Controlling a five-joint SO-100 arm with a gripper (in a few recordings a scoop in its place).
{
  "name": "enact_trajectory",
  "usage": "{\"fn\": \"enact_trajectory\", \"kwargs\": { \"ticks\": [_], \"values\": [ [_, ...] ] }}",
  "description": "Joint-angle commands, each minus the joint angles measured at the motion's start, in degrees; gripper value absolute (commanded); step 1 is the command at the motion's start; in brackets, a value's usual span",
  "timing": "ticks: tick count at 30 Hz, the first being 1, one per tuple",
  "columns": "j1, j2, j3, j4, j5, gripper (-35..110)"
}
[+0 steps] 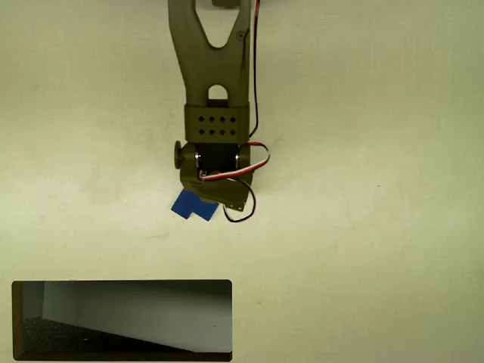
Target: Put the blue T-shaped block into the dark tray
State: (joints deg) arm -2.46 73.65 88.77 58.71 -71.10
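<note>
The blue T-shaped block (193, 206) lies flat on the pale table just below the middle of the overhead view. The olive arm reaches down from the top edge, and its gripper (214, 195) hangs right over the block, covering the block's upper right part. The arm's own body hides the fingers, so I cannot tell whether they are open or shut or whether they touch the block. The dark tray (121, 284) sits at the bottom left, below the block, with a pale grey slanted patch and a dark speckled floor inside.
Red, white and black wires (255, 155) loop along the right side of the arm's wrist. The pale table (363, 189) stretches bare to the right and left of the arm.
</note>
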Motion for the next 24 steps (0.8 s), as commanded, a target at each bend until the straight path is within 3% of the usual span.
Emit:
{"fn": "enact_trajectory", "kwargs": {
  "ticks": [1,5,15,24],
  "values": [
    [-1.8,4.7,-5.7,17.7,2.5,0],
    [-4.5,7.5,-6.1,28.1,5.8,0],
    [0.7,-1.6,-3.7,20.1,3.3,0],
    [5.2,-13.7,-17.5,19.3,0.0,0]
  ]
}}
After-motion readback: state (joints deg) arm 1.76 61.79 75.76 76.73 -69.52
